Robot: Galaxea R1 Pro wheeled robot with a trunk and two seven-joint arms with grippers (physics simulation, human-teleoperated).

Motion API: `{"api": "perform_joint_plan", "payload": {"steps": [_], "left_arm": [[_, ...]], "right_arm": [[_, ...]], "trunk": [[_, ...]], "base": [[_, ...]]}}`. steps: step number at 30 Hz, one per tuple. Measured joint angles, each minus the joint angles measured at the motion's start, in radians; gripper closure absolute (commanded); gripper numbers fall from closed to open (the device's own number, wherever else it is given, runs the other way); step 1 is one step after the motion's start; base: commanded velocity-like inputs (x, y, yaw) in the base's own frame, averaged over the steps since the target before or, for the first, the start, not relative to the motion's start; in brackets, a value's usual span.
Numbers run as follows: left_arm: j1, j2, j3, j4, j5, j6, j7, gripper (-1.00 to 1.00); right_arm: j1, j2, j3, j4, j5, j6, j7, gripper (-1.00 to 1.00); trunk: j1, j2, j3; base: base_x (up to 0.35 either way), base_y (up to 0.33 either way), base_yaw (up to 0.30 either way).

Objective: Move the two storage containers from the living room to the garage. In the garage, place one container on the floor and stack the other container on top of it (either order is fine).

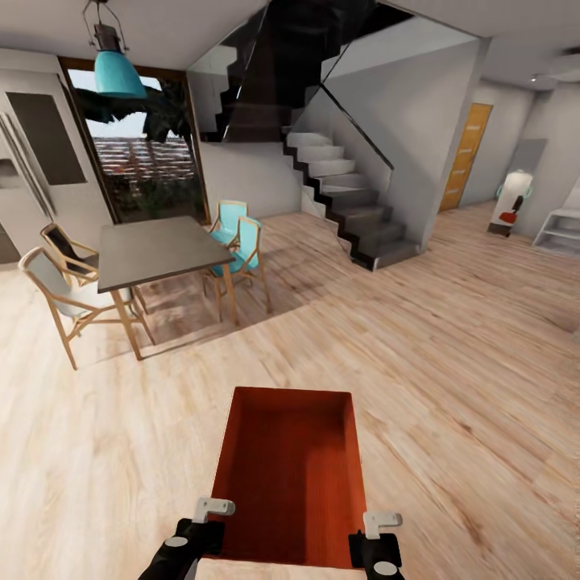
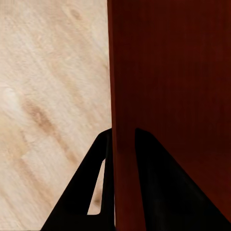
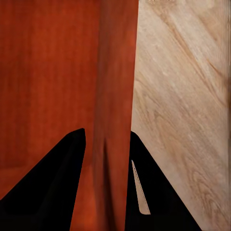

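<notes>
Container: an orange-red storage container [image 1: 290, 475] is held out in front of the robot above the light wood-plank floor [image 1: 451, 387], open side up and bare inside.
Left gripper: the left gripper [image 1: 211, 515] is at the container's near left corner; in the left wrist view its two dark fingers [image 2: 82, 192] stand one on each side of the container's side wall [image 2: 125, 144], closed against it.
Right gripper: the right gripper [image 1: 379, 528] is at the near right corner; the right wrist view shows its fingers [image 3: 48, 187] straddling the opposite side wall [image 3: 115, 120] (one finger inside the bin, one outside), pinched onto it.
Room: ahead to the left stands a grey dining table [image 1: 157, 250] with pale wooden chairs [image 1: 60, 294] and two teal chairs [image 1: 238, 242] around it.
Lamp: a teal pendant lamp [image 1: 117, 68] hangs above the table, before a tall window [image 1: 141, 153].
Stairs: a grey staircase [image 1: 346, 201] rises at the middle of the head view.
Door: an orange-wood door [image 1: 467, 153] is at the far right, well apart from the container.
</notes>
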Motion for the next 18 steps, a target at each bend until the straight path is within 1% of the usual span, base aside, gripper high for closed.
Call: {"api": "perform_joint_plan", "payload": {"steps": [18], "left_arm": [[0.000,0.000,0.000,0.000,0.000,0.000,0.000,1.00]], "right_arm": [[0.000,0.000,0.000,0.000,0.000,0.000,0.000,1.00]], "trunk": [[0.000,0.000,0.000]], "base": [[0.321,0.000,-0.284]]}}
